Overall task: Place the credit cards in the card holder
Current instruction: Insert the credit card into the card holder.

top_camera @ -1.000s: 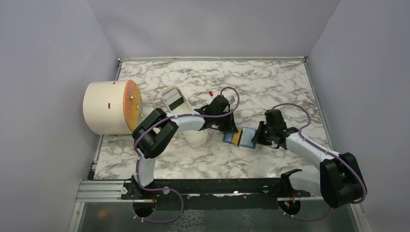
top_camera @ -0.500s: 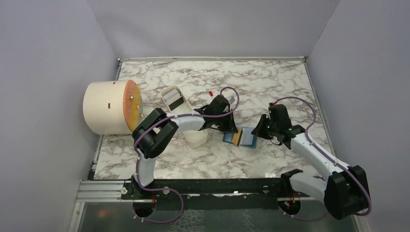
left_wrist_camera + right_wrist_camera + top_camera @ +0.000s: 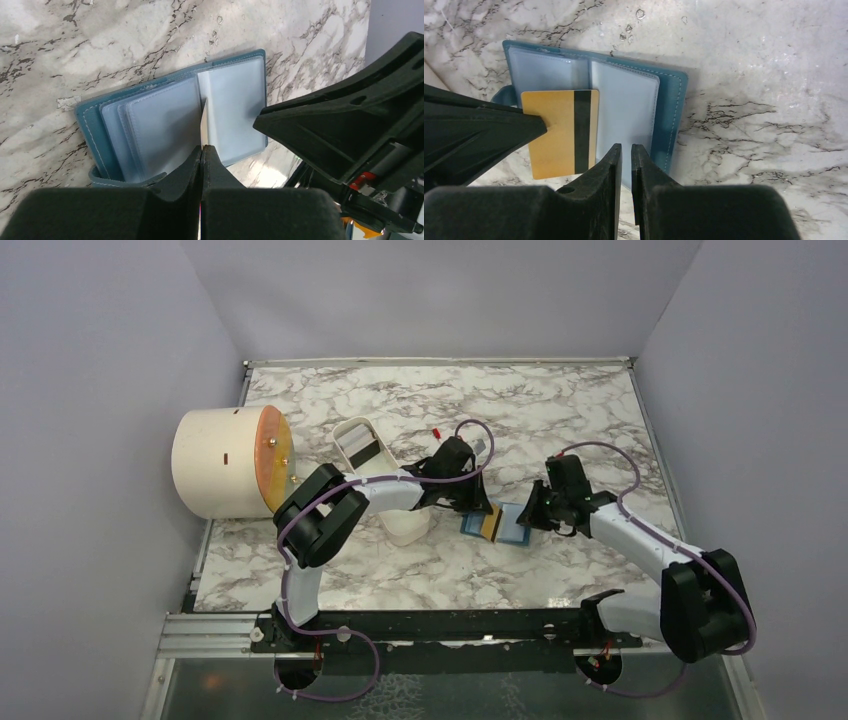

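The teal-blue card holder (image 3: 510, 527) lies open on the marble, its pale pocket pages up; it also shows in the left wrist view (image 3: 165, 120) and the right wrist view (image 3: 629, 100). My left gripper (image 3: 482, 512) (image 3: 202, 148) is shut on the yellow-orange credit card (image 3: 488, 526) (image 3: 556, 132), held on edge (image 3: 204, 122) over the holder's middle fold. My right gripper (image 3: 526, 517) (image 3: 626, 146) is nearly shut and empty, its tips just above the holder's right page. The dark grey card with a pale band (image 3: 362, 451) lies in the white tray.
A long white oval tray (image 3: 346, 428) lies under my left arm. A cream cylinder with a round orange face (image 3: 225, 462) lies at the far left. A small red item (image 3: 437, 430) sits on the marble behind my left gripper.
My right gripper drew back from the holder and has come in over its right page again. My left gripper and the yellow card have not moved.
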Motion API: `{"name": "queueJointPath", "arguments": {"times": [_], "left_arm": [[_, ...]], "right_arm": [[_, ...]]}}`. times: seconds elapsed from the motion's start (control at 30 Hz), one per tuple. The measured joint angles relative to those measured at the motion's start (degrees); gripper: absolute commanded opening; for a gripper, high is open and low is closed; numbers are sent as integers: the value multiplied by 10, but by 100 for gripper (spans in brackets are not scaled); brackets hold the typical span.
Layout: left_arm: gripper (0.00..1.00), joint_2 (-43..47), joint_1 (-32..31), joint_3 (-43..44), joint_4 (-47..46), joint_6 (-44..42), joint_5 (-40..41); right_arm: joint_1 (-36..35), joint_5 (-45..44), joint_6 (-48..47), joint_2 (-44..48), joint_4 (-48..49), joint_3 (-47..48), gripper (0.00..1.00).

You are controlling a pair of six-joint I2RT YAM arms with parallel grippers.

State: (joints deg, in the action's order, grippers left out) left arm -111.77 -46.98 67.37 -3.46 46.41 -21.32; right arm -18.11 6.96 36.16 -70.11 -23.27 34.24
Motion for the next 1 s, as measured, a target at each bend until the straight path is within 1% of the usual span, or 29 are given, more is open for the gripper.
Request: {"name": "queueJointPath", "arguments": {"times": [0.3,0.63,1.0], "left_arm": [[0,0,0,-4,-29,24,-16],[0,-15,5,-4,-50,36,-18],[0,-17,6,-17,-55,44,6]], "right_arm": [[0,-24,7,-24,18,-26,13],[0,-26,18,-26,58,-39,13],[0,-26,25,-25,78,-49,12]]}}
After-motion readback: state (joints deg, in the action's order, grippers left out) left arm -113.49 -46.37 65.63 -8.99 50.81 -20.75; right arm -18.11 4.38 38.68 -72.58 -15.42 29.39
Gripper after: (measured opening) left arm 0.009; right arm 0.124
